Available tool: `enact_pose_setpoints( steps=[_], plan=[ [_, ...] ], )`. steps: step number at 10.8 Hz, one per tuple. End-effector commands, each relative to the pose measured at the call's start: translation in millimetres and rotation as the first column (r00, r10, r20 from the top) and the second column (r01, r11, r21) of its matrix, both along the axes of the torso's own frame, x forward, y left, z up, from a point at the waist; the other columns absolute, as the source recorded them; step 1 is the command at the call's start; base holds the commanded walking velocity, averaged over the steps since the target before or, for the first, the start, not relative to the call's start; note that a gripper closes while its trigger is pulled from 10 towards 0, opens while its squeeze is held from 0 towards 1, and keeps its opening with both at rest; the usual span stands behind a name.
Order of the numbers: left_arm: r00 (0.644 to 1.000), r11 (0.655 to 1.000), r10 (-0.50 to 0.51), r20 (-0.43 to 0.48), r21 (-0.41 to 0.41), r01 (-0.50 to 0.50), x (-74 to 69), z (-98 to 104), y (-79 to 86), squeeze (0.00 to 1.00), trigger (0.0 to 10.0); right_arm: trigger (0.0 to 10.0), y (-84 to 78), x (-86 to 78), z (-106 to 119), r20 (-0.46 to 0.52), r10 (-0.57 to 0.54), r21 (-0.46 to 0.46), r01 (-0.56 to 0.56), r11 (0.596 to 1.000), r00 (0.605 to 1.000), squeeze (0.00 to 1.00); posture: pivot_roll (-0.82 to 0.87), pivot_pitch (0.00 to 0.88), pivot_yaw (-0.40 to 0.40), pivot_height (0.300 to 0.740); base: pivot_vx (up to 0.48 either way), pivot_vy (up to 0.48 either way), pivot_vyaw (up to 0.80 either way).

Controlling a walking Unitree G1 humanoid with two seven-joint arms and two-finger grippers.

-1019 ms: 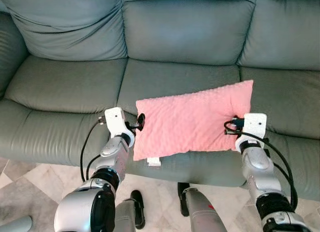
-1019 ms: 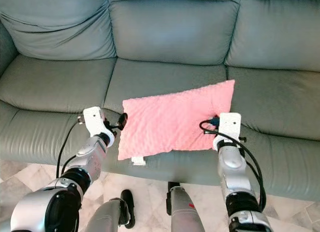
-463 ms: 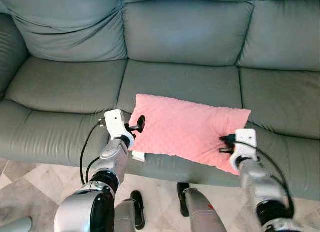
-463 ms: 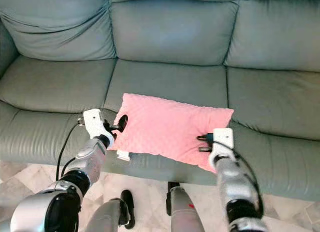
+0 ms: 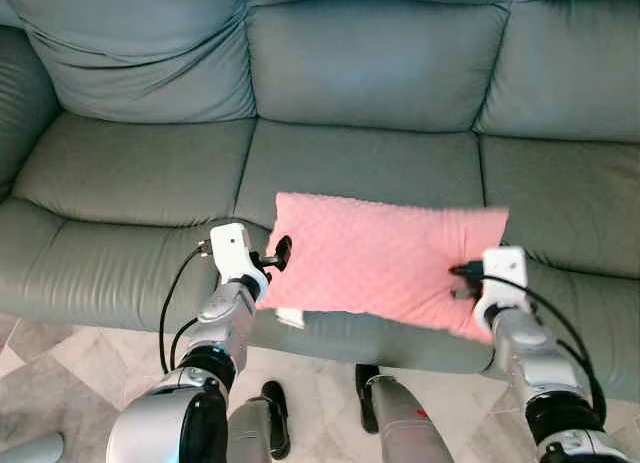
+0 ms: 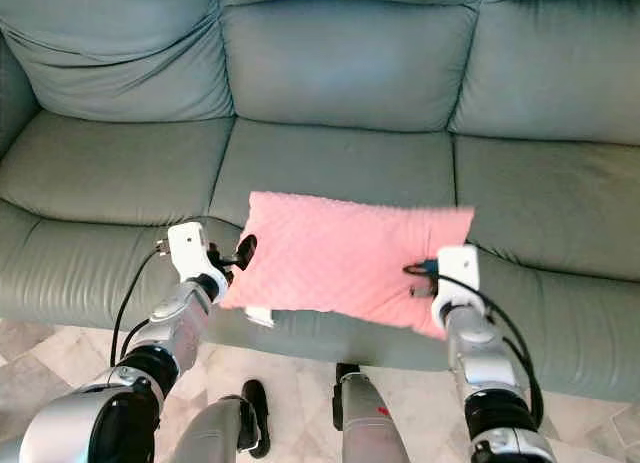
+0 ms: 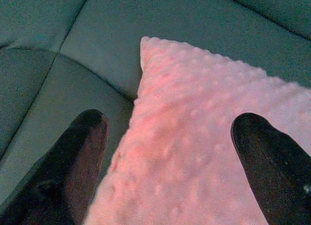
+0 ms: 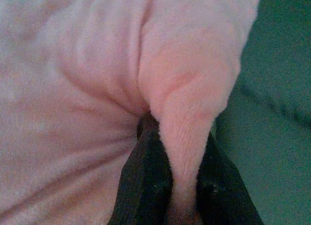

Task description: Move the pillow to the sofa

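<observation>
A pink dimpled pillow (image 5: pixel 385 258) tilts down to the right across the front of the grey-green sofa (image 5: pixel 360 158), over the middle seat's front edge. A white tag (image 5: pixel 290 318) hangs from its near left corner. My right gripper (image 5: pixel 462 281) is shut on the pillow's right end; in the right wrist view a fold of pink fabric (image 8: pixel 187 132) is pinched between the black fingers (image 8: pixel 146 181). My left gripper (image 5: pixel 278 253) is at the pillow's left edge, open; in the left wrist view its fingers (image 7: pixel 80 152) stand wide apart with the pillow (image 7: pixel 194 152) between them.
The sofa's seat cushions stretch left (image 5: pixel 130 173) and right (image 5: pixel 560 193) of the pillow, with the backrest (image 5: pixel 370 53) behind. Pale marbled floor tiles (image 5: pixel 40 383) lie in front of the sofa, where my own legs and feet (image 5: pixel 275 413) stand.
The pillow's right end dropped with my right gripper, then rose a little and shifted right, so the pillow still tilts down to the right. My left gripper has barely moved.
</observation>
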State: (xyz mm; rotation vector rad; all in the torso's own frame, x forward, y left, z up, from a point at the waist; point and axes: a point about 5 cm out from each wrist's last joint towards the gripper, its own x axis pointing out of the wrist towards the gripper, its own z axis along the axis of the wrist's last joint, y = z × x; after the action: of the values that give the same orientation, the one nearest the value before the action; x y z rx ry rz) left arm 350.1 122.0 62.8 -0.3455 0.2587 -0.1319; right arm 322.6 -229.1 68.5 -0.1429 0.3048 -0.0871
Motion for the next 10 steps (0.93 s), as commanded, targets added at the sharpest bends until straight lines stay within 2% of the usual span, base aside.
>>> enact_pose_setpoints(
  steps=[1, 2, 3, 4, 5, 6, 9, 10],
  plan=[
    [0.999, 1.000, 0.000, -0.037, 0.015, 0.001, -7.8, -11.6, 4.9, 0.00, 10.0, 10.0, -1.6, -5.6, -2.8, 0.015, -0.006, 0.014, 0.006, 1.000, 1.000, 1.00, -0.19, 0.317, 0.075, 0.740, 0.000, 0.000, 0.00],
    [0.999, 1.000, -0.001, -0.033, 0.015, 0.002, -8.9, -12.3, 5.1, 0.00, 10.0, 10.0, 2.5, -6.9, -0.4, 0.073, -0.003, 0.084, -0.004, 0.996, 0.997, 1.00, -0.19, 0.300, 0.073, 0.740, 0.000, 0.000, 0.00],
    [1.000, 1.000, -0.006, -0.015, 0.017, 0.007, -10.0, -12.3, 4.7, 0.00, 10.0, 10.0, 5.3, -8.3, 1.5, 0.113, 0.019, 0.095, -0.030, 0.995, 0.993, 1.00, -0.19, 0.285, 0.073, 0.740, 0.000, 0.000, 0.00],
    [1.000, 0.999, -0.015, 0.008, 0.033, 0.015, -10.1, -10.8, 4.4, 0.00, 10.0, 10.0, 5.4, -9.1, 3.1, 0.135, 0.029, 0.061, -0.037, 0.997, 0.990, 1.00, -0.19, 0.277, 0.074, 0.740, 0.000, 0.000, 0.00],
    [0.998, 0.997, -0.033, 0.061, 0.071, 0.028, -10.1, -6.6, 6.0, 0.00, 10.0, 10.0, 5.7, -10.5, 5.2, 0.164, 0.049, -0.069, -0.038, 0.997, 0.985, 0.00, -0.18, 0.263, 0.075, 0.740, 0.000, 0.000, 0.00],
    [0.996, 0.996, -0.038, 0.075, 0.078, 0.033, -10.3, -5.4, 7.6, 0.00, 10.0, 0.0, 6.9, -10.8, 3.1, 0.168, 0.045, -0.081, -0.032, 0.996, 0.985, 0.00, -0.18, 0.246, 0.076, 0.740, 0.000, 0.000, 0.00],
    [0.995, 0.994, -0.027, 0.094, 0.103, 0.018, -11.5, -4.7, 18.4, 0.00, 10.0, 0.0, 16.8, -9.2, 1.3, 0.191, 0.073, -0.207, -0.033, 0.978, 0.979, 0.00, -0.17, 0.203, 0.085, 0.740, 0.000, 0.000, 0.00],
    [0.995, 0.994, -0.026, 0.094, 0.105, 0.016, -10.6, -3.8, 18.9, 0.00, 10.0, 0.0, 19.5, -7.5, 1.8, 0.196, 0.080, -0.210, -0.038, 0.977, 0.977, 0.00, -0.17, 0.194, 0.087, 0.740, 0.000, 0.000, 0.00]
  ],
)
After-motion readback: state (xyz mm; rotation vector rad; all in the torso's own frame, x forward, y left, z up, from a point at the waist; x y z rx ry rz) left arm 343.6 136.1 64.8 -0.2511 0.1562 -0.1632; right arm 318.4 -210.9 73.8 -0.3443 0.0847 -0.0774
